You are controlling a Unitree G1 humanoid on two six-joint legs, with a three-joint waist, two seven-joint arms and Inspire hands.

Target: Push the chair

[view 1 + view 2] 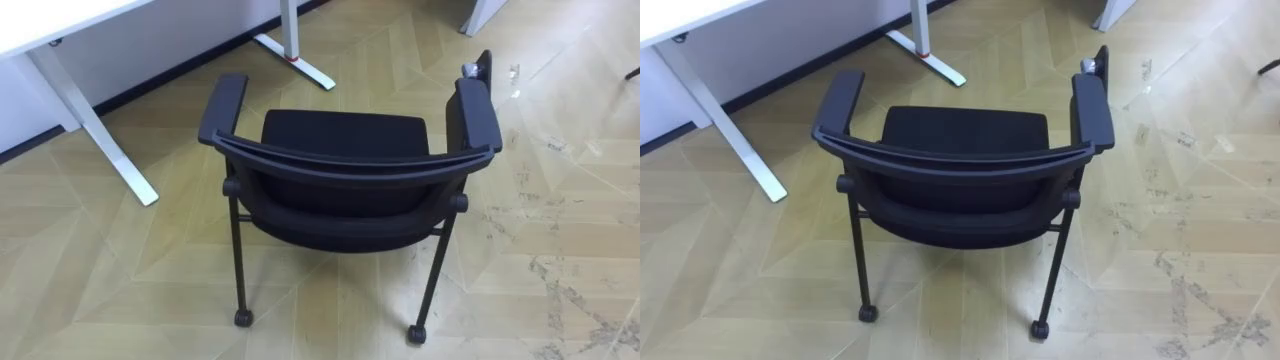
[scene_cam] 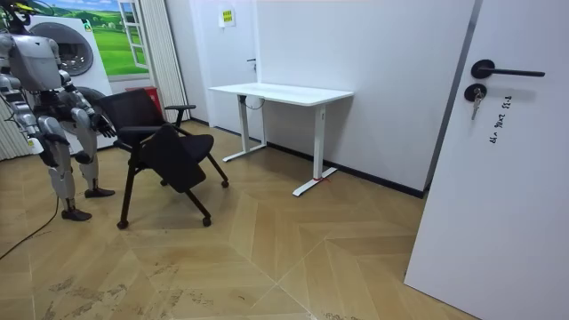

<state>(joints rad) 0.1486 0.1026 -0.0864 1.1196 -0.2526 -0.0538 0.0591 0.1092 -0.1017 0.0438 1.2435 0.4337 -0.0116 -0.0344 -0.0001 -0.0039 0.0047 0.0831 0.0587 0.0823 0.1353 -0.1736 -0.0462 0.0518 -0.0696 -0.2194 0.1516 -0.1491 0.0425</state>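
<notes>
Closest thing is the curved top rail of the black mesh-and-plastic armchair. It sits on the herringbone wood floor, back towards the robot and seat pointing roughly at the long white counter with white metal legs. The chair is near the counter but still clear of it, off to the right of the nearest counter leg.

In the room view the robot stands right behind the chair. Its left robot hand is up by the backrest, open and not touching it yet. The right robot hand looks to be lower by its side, and I honestly can't tell if its fingers are spread or curled.

If I were doing this push, I'd put both palms on the curved top rail, evenly spaced, so it rolls straight and doesn't swing. Keep the force low and steady so it doesn't tip forward on the casters. I'd aim the seat into the gap right of that leg. I'd also watch the black fold-down side tablet on the right armrest, since it could catch.

As for writing, there's a small yellow wall sign and a few dark marks on the white door, both too small to read.
</notes>
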